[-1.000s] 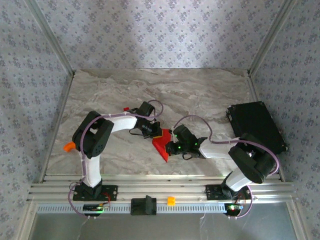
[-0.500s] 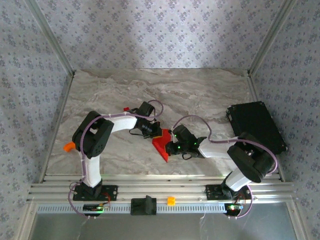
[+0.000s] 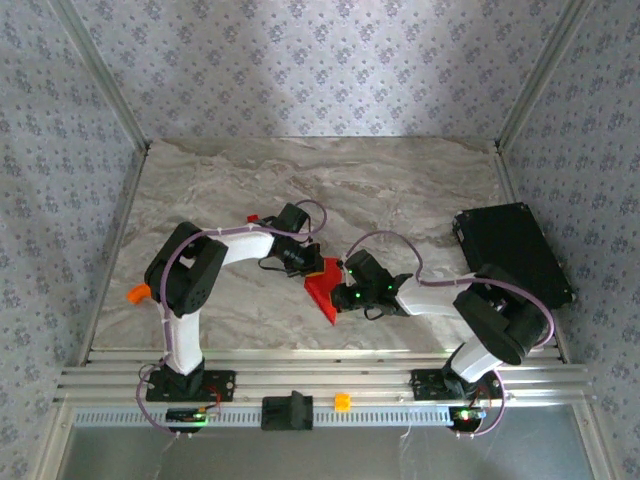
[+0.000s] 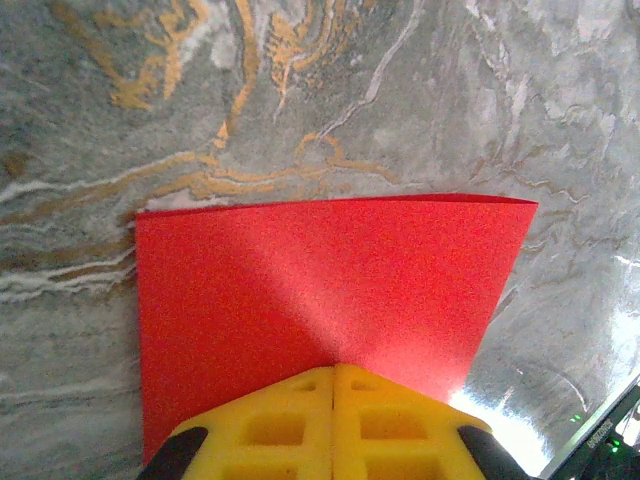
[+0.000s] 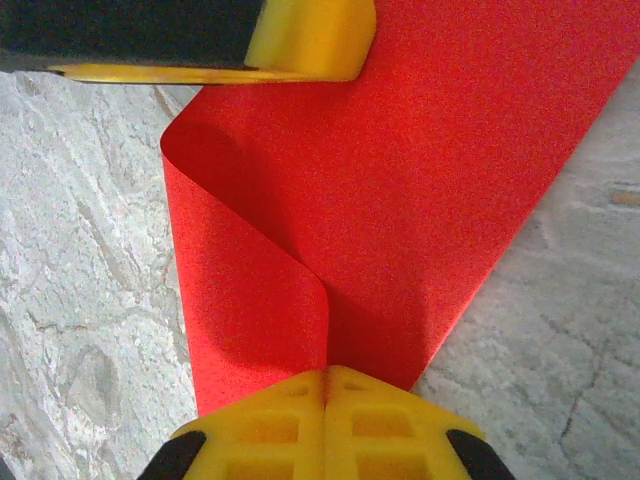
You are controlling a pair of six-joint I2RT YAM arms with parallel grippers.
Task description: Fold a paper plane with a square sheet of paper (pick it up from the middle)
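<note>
Top external view: the square sheet of paper [image 3: 322,292], bright red and folded to a wedge, lies on the marbled desk [image 3: 400,190] between the two arms, toward the front middle. The left jaws meet its far end and the right jaws its right side. From this height I cannot tell how either pair stands. A black case [image 3: 515,258] sits well apart at the right.

Left wrist view: the left jaws are closed, their yellow fingertips [image 4: 280,425] pressed together with no gap. They press down on top of the sheet, and the rest spreads flat over the desk beyond.

Right wrist view: the right jaws are closed just as tight. They pinch a curled-up flap of the sheet [image 5: 420,180] where their fingertips [image 5: 390,440] meet. The left arm's yellow finger [image 5: 300,45] sits at the sheet's far edge.
</note>
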